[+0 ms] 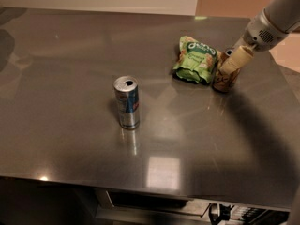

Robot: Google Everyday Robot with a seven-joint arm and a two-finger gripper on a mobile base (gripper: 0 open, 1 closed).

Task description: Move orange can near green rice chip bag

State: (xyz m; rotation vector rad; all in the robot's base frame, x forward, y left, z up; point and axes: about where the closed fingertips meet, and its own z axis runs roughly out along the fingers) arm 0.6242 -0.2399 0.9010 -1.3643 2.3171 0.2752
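Note:
The orange can [224, 81] stands upright on the steel table [70, 78], at the right. It sits just right of the green rice chip bag [196, 60], touching it or nearly so. The bag lies flat with its logo facing up. My gripper [234, 60] comes in from the upper right and sits at the top of the orange can, hiding the can's upper part. The arm [274, 20] reaches out of the frame's top right corner.
A slimmer silver-and-blue can [127, 102] stands upright near the table's middle, its tab opened. The table's front edge runs along the bottom, with dark equipment under it. A pale wall lies behind the far edge.

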